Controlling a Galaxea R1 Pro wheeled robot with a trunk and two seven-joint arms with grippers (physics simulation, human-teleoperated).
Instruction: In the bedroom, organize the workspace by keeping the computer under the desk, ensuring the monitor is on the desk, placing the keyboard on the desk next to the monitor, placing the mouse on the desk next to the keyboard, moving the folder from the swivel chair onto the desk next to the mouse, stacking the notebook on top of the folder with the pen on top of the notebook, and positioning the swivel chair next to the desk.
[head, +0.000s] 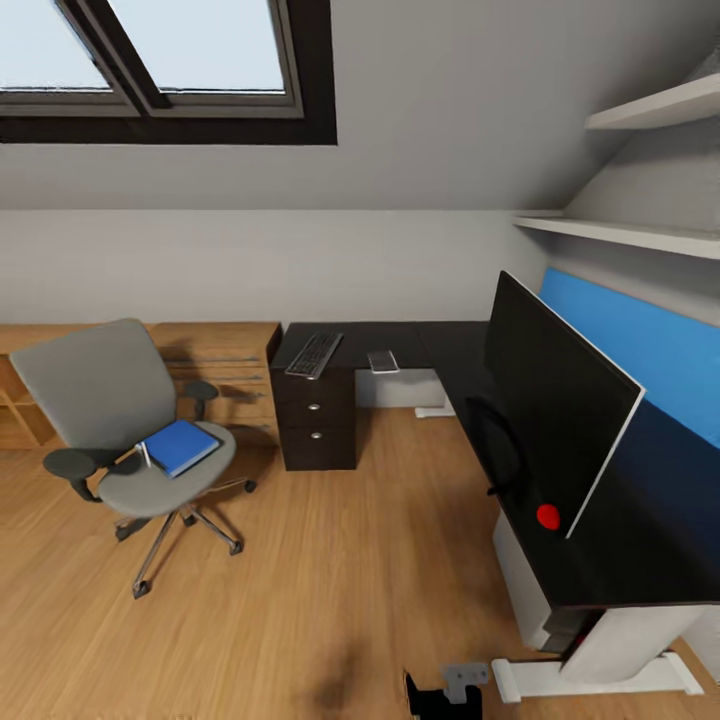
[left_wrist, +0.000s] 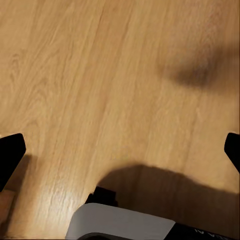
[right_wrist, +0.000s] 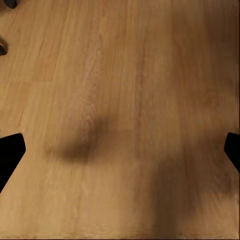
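1. Hanging low over the wooden floor (left_wrist: 100, 75), both arms idle: left tool (left_wrist: 120, 150) and right tool (right_wrist: 120, 150) each spread wide, holding nothing.
2. Standing close on the right, the monitor (head: 560, 400), already resting on the surface (head: 620, 540).
3. Lying ahead and to the left, on the swivel chair (head: 105, 400) seat: the blue folder (head: 180, 446), long axis running diagonally, probably nearer the left arm.
4. Sitting farther back, on the surface's far wing: keyboard (head: 314, 354), with a small grey object (head: 383, 361) beside it, likely the notebook.
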